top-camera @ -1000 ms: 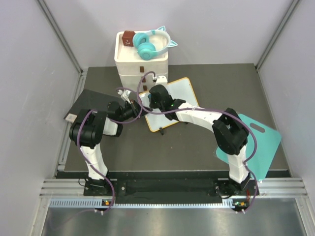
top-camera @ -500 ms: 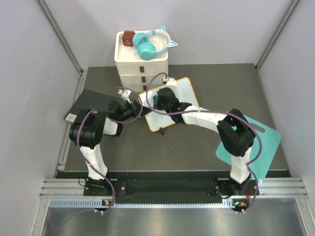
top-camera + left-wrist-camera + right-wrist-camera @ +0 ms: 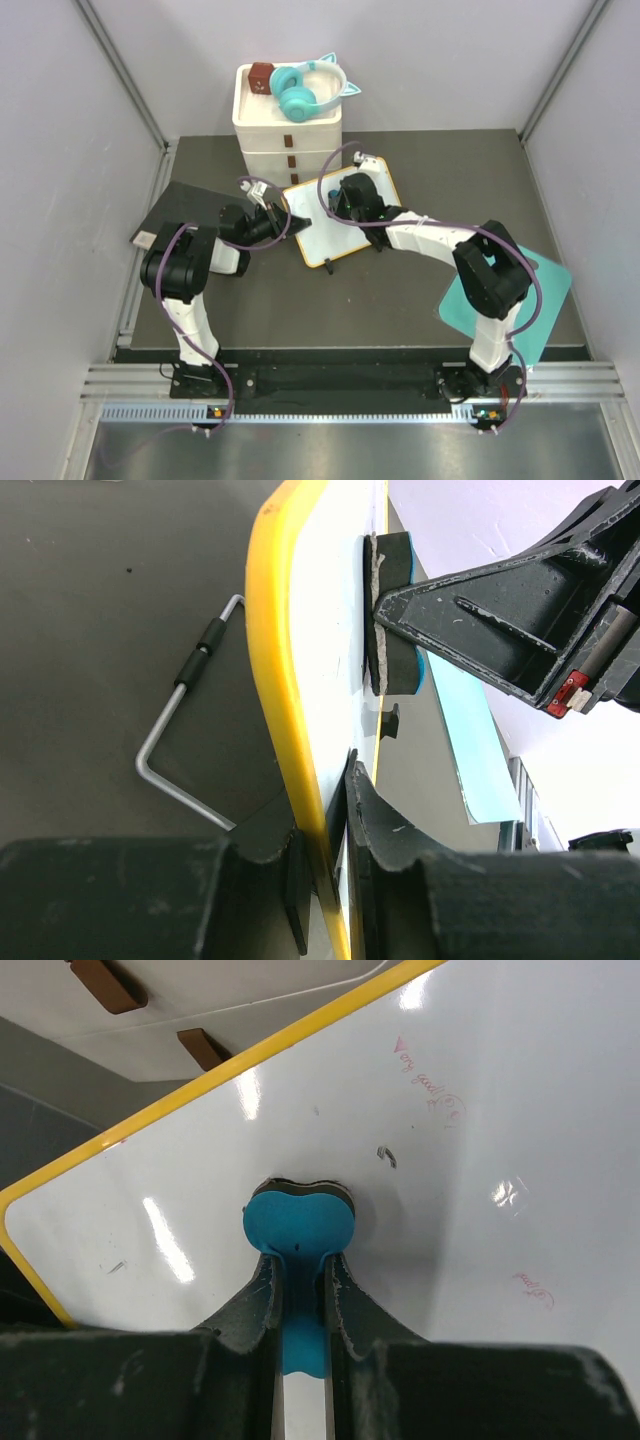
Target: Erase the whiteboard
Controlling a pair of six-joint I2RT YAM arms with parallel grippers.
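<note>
Fingers [image 3: 380, 820] of the left gripper [image 3: 326, 815] pinch the yellow frame of the whiteboard [image 3: 275, 630] at its edge; a wire stand [image 3: 175, 730] shows behind the board. In the right wrist view, the right gripper [image 3: 300, 1290] clamps a blue eraser [image 3: 298, 1222], its pad pressed flat on the white surface, with faint red marks [image 3: 428, 1082] nearby. From above, the whiteboard sits tilted on the table [image 3: 450, 170], just in front of the white drawer stack [image 3: 287, 140], with both grippers on it.

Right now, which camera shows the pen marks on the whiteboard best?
Right wrist: faint red marks show plainly on the whiteboard. Left wrist sees the board edge-on; the top view is too distant to show them.
</note>
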